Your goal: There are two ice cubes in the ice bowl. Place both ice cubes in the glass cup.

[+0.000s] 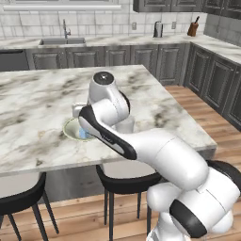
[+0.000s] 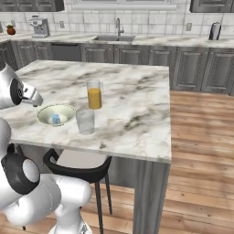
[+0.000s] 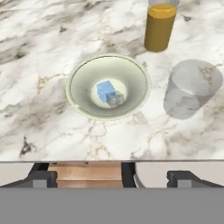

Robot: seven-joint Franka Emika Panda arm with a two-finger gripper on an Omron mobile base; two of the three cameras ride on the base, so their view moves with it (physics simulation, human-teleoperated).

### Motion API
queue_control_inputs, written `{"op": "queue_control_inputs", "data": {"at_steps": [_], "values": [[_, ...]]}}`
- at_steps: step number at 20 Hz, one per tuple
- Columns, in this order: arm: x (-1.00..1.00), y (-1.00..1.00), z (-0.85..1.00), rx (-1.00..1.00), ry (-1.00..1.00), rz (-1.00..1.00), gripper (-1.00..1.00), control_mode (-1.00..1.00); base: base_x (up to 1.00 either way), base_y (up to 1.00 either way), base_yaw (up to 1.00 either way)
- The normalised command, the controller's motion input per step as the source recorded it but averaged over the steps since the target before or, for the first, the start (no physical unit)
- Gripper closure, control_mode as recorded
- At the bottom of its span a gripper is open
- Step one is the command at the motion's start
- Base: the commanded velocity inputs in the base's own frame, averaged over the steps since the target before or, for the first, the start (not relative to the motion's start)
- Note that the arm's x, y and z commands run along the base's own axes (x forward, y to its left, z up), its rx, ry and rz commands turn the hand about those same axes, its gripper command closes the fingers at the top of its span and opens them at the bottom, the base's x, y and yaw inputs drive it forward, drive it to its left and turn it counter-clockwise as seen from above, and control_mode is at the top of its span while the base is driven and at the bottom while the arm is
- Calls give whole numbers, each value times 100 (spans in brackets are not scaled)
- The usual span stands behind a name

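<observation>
Bowl: the bowl [image 3: 108, 86] is set near the table's [image 3: 39, 48] near edge, between that edge and the juice glass [image 3: 159, 27]; placed so, it can be reached from above without leaning far over the table.
Cubes: two ice cubes [image 3: 108, 93] are seen touching at the bowl's bottom, one blue, one paler; neither has been lifted yet.
Cup: the cup [image 3: 190, 89] stands upright just beside the bowl, apart from it, mouth up and apparently empty, so only a short carry is judged to be needed.
Pincer: the pincer [image 3: 112, 178] is held spread wide and grasps nothing; it is poised above the table's near edge, looking down.
Cubes to pincer: the cubes lie ahead of and below the fingertips [image 3: 40, 178], well apart from them, roughly on the midline between the jaws; a descent into the bowl is judged the next need.
</observation>
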Motion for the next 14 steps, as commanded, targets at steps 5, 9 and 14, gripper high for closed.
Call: {"op": "queue_control_inputs", "data": {"at_steps": [5, 9, 14], "values": [[58, 24, 0, -6, 21, -7, -100, -100, 0, 0, 0], [36, 12, -10, -3, 13, -4, -100, -100, 0, 0, 0], [4, 0, -18, 2, 1, 0, -100, -100, 0, 0, 0]]}}
